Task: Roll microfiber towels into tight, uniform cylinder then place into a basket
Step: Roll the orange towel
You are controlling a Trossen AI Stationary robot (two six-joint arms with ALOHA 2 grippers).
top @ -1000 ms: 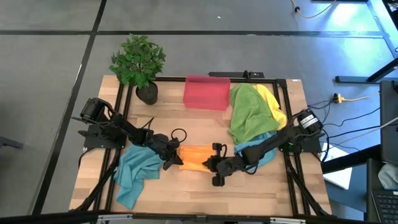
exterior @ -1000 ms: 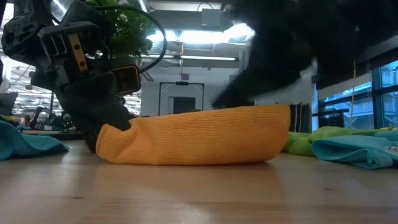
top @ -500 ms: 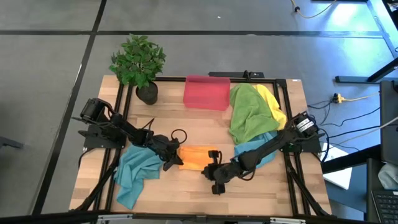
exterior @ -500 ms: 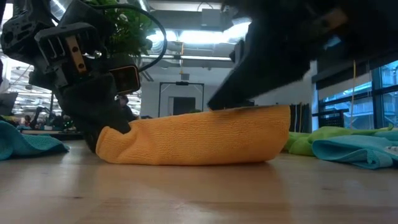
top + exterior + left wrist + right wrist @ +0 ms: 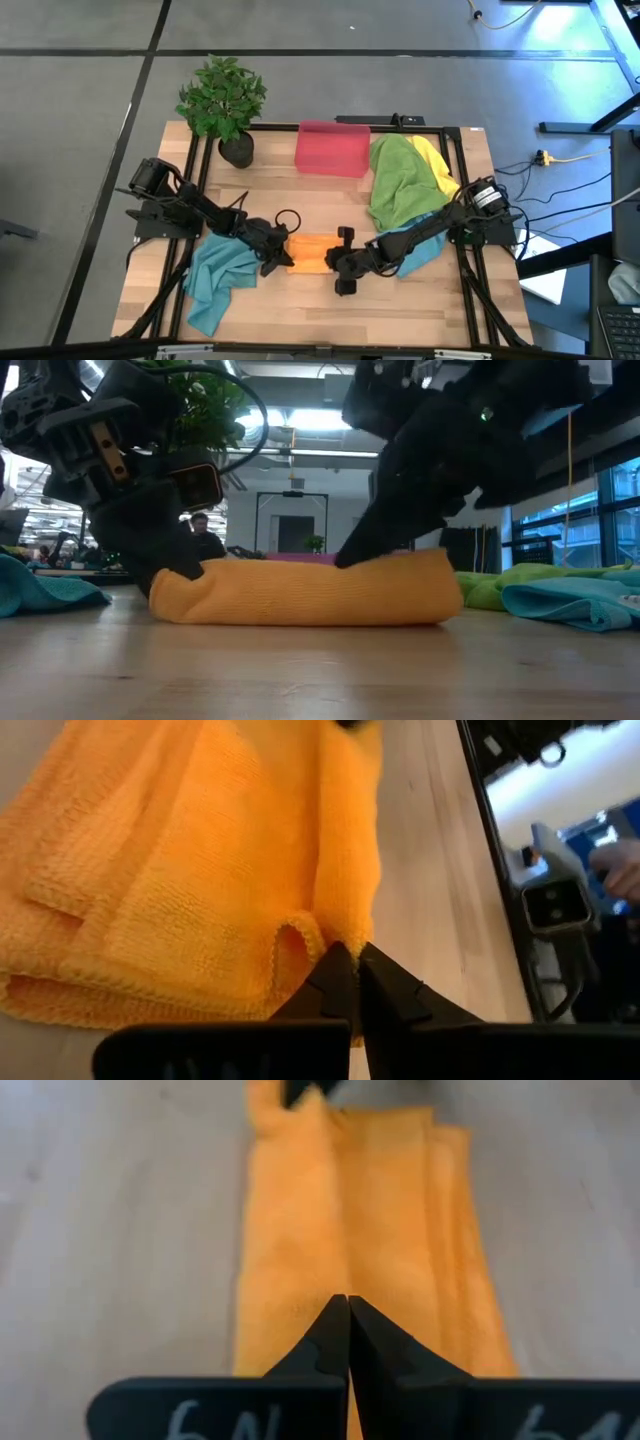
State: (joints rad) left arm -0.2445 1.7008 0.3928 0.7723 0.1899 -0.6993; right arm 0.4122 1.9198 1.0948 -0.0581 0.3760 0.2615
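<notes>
The orange towel (image 5: 308, 253) lies on the table as a flattened, folded-over strip, lengthwise left to right; it also shows in the low view (image 5: 300, 592). My left gripper (image 5: 283, 256) is shut at its left end. My right gripper (image 5: 338, 264) is shut at its right end. A teal-blue towel (image 5: 220, 280) lies crumpled at the near left. The green towel (image 5: 395, 180), the yellow towel (image 5: 438, 165) and a second teal-blue towel (image 5: 420, 245) lie heaped at the right. The red-pink basket (image 5: 332, 148) stands at the far edge. My left gripper pinches a fold at the towel's left end (image 5: 300, 935) between its two fingertips, coming low from the table's left and slanting down. That end rests on the table. My right gripper has its shut fingertips on the towel's top layer near the right end (image 5: 335, 1285), by a lengthwise crease. It slants down from the right, along the strip. The towel lies on the table.
A potted plant (image 5: 225, 100) stands at the far left corner, beside the basket. Bare wood lies along the near edge (image 5: 340, 315) and between the basket and the orange towel. A person shows far off in the room (image 5: 203, 532).
My right gripper has gone toward the table's left and a little toward the far edge, onto the towel's right end. The towel's raised right end has come down, so the strip lies lower and flatter and reaches slightly farther left.
</notes>
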